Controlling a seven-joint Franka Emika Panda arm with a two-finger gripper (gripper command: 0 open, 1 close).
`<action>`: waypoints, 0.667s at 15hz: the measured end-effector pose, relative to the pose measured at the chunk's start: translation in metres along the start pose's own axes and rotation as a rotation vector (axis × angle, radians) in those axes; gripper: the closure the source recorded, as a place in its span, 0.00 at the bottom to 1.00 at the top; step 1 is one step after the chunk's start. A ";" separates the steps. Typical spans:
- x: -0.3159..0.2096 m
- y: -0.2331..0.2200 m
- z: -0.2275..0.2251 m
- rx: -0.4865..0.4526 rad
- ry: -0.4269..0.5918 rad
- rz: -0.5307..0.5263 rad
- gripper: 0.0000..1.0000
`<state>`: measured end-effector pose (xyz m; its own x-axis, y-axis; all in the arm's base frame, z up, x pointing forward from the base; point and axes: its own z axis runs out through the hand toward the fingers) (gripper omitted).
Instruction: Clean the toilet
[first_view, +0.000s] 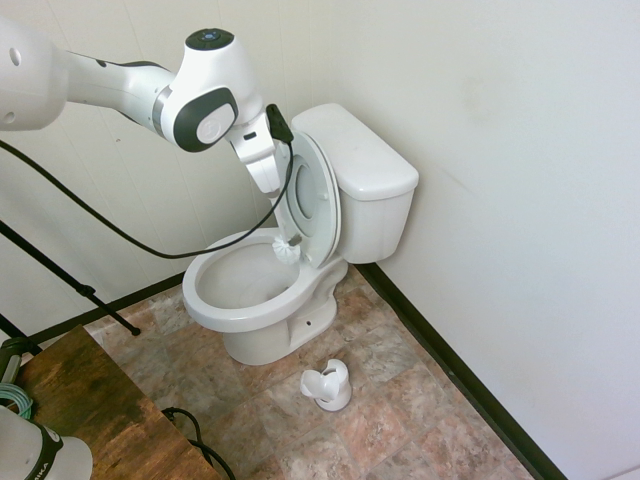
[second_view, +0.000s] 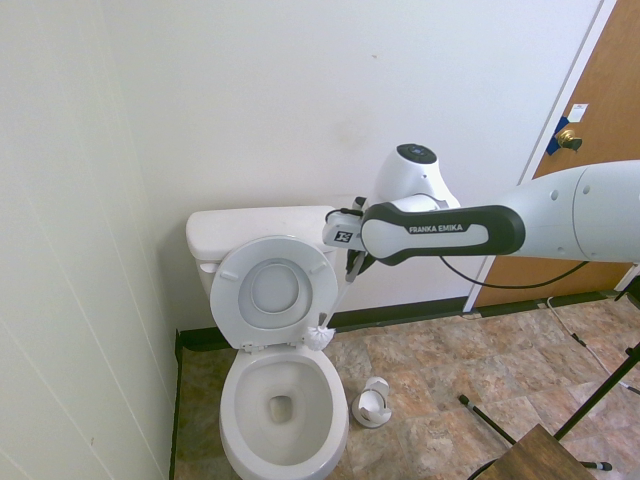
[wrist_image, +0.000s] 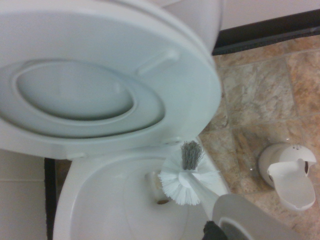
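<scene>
Toilet (second_view: 284, 407) stands against the wall, lid (second_view: 274, 295) raised. End effector (second_view: 357, 262) closed on the brush (second_view: 318, 338) — its head near the bowl's hinge end. Advisable: centre bristles over the bowl, then lower gently — clear of the lid.

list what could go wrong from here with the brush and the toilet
The brush is at the back corner of the toilet's rim, beside the raised seat and lid; swinging sideways might bump them, perhaps tipping them down.

Its head also sits near the bowl's outer side, so a slip could drop it onto the floor.
</scene>
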<state>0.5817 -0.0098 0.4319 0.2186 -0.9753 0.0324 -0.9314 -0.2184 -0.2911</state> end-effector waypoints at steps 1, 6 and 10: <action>0.015 0.004 0.001 -0.003 0.003 0.017 1.00; 0.056 0.023 0.018 -0.039 0.016 0.070 1.00; 0.095 0.049 0.041 -0.092 0.046 0.106 1.00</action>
<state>0.5691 -0.1113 0.3815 0.1064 -0.9930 0.0505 -0.9718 -0.1146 -0.2062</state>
